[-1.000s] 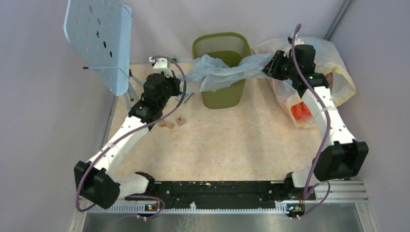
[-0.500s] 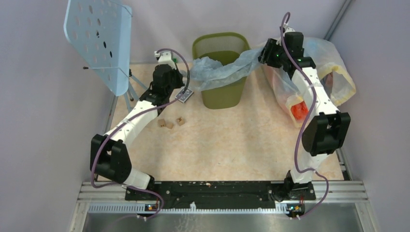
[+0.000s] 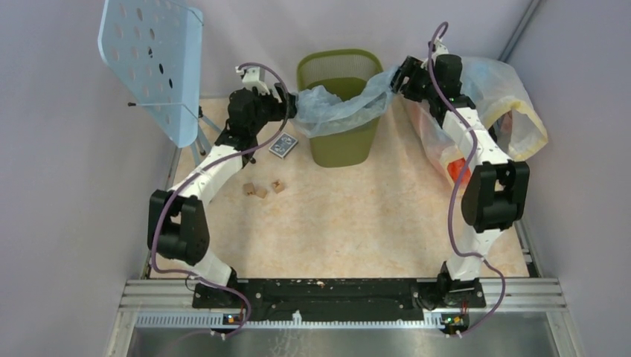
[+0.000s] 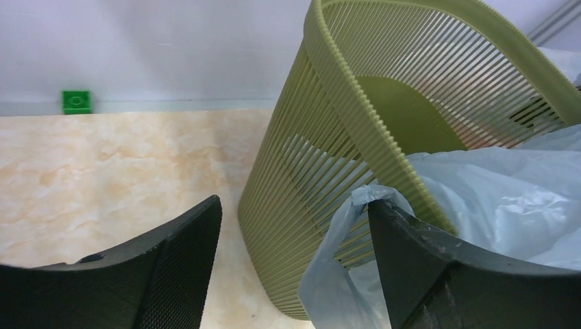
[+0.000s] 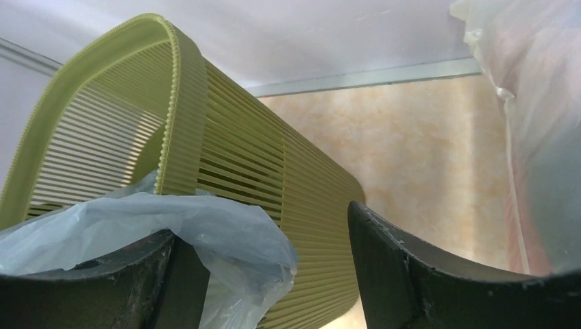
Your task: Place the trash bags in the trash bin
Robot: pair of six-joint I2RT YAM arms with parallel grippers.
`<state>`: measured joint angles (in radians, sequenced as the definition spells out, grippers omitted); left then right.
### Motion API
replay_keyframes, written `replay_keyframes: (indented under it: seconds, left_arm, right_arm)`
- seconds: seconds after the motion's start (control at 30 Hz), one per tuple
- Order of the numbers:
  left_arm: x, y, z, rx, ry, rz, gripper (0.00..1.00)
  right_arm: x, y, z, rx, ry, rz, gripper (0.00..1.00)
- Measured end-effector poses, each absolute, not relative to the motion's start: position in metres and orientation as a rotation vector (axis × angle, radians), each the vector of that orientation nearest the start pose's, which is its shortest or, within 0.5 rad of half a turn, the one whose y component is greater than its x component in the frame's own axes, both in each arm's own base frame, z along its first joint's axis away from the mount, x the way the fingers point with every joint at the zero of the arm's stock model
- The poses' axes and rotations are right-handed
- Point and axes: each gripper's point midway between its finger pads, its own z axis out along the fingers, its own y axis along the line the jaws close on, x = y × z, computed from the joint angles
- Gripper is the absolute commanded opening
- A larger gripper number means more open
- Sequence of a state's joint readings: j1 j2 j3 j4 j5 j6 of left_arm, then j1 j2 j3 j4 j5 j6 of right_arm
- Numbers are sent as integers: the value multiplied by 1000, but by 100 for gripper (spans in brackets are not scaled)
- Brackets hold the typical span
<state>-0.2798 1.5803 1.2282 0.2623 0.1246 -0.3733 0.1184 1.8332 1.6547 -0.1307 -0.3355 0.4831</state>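
The thin pale blue-grey crinkly plastic trash bag (image 3: 338, 104) lies stretched across the mouth of the olive-green slatted plastic trash bin (image 3: 342, 151). Its middle sags over the opening, and its two ends spill over the left and right rims towards the arms. The bin stands upright at the far edge of the marbled beige desk (image 3: 335, 223).

The left claw (image 3: 286, 104) sits just beside the bin's left rim. In its wrist view the fingers (image 4: 171, 274) are spread wide. A corner of the bag only brushes the inner tip of one finger and is not pinched. The right claw (image 3: 402, 76) hovers by the right rim, also gaping. In its wrist view the plastic is draped loosely against one finger (image 5: 178, 274).

Right of the bin slumps a big clear-yellowish sack (image 3: 513, 104) stuffed with coloured items. A small dark patterned card (image 3: 283, 146) and a few little brown cubes (image 3: 260, 190) lie on the desk near the left arm.
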Motion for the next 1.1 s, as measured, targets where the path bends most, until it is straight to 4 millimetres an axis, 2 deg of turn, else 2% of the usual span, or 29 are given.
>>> replay_keyframes:
  seconds: [0.27,0.4,0.5,0.63,0.9,1.03,1.1]
  left_arm:
    - [494,-196,271,93,1687,-821,76]
    - [488,-205,270,140,1690,-908,73]
    - [481,-212,272,169,1690,-964,73]
    - [465,-214,271,181,1700,-1017,72]
    - [406,-206,272,154,1771,-1064,70]
    - [366,-196,272,130,1795,-1058,68]
    - [345,-192,276,125,1786,-1054,68]
  right_arm:
    - [542,147,273,181,1833,928,63]
    - [529,148,247,254,1848,991,63]
    - [515,146,243,292,1853,998,62]
    - [488,140,259,316,1836,977,61]
    - [411,143,303,315,1775,937,57]
    - [371,150,308,298,1780,942,53]
    - [348,149,298,303,1802,938,52]
